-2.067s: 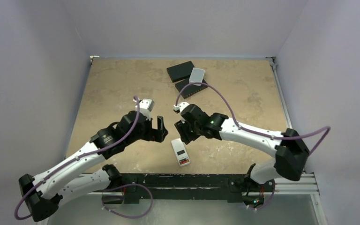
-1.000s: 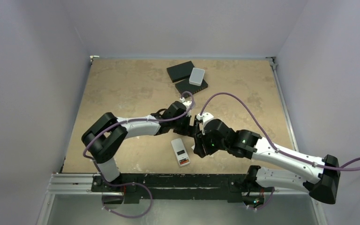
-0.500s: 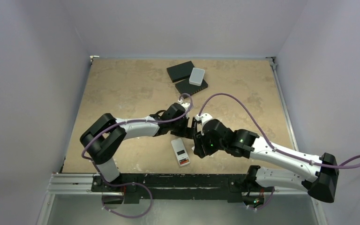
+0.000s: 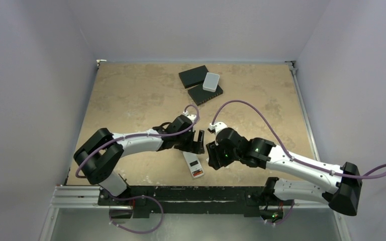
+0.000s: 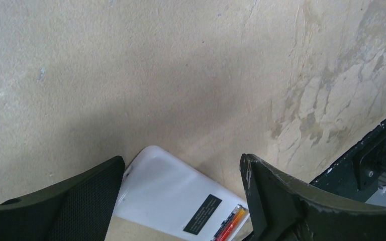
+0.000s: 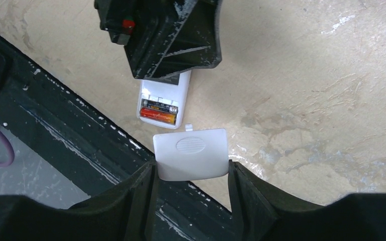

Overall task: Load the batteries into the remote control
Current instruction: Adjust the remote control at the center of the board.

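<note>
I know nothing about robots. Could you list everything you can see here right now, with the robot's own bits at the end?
White rectangular remote control: one, white, back up near the table's front edge, compartment open.
Thin cylindrical batteries: two, one dark, one red-orange, side by side in that compartment.
Small plastic battery cover: one, white, held above the table.
Flat black boxes: two, black, far side.
Pale grey rounded box: one, lying across the black boxes.
Mottled beige table: one.
Left gripper: black, open, over the remote's end.
Right gripper: black, shut on the cover.
</note>
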Controlling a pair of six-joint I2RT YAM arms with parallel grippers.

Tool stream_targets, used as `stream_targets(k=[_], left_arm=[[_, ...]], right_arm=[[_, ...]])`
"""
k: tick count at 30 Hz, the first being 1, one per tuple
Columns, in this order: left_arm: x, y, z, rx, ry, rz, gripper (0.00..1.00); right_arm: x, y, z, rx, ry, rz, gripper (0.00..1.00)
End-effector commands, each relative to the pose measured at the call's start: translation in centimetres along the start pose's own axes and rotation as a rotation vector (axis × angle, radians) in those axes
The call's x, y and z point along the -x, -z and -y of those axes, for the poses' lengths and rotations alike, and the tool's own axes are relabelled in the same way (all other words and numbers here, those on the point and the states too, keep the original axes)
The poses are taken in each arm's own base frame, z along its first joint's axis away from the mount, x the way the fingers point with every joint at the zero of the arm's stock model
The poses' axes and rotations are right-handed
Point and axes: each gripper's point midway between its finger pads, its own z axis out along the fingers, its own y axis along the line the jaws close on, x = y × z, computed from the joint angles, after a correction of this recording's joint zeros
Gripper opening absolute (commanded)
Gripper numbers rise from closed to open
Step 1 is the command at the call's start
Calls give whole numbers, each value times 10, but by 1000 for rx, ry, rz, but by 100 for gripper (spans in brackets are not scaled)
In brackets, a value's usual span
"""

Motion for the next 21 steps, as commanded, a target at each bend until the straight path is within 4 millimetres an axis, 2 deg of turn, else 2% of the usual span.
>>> stream_targets(k=[1,12,21], left_arm=[[-6,11,-4,10,-18,6,86],[-20,22,-11,8,14,5,86],[-32,35,-14,-12,63,32,86]], right_arm=[[12,5,-4,-4,-4,32,40],[8,1,-6,-2,-2,11,40],[-2,-15,-11,23,31,-46,40]])
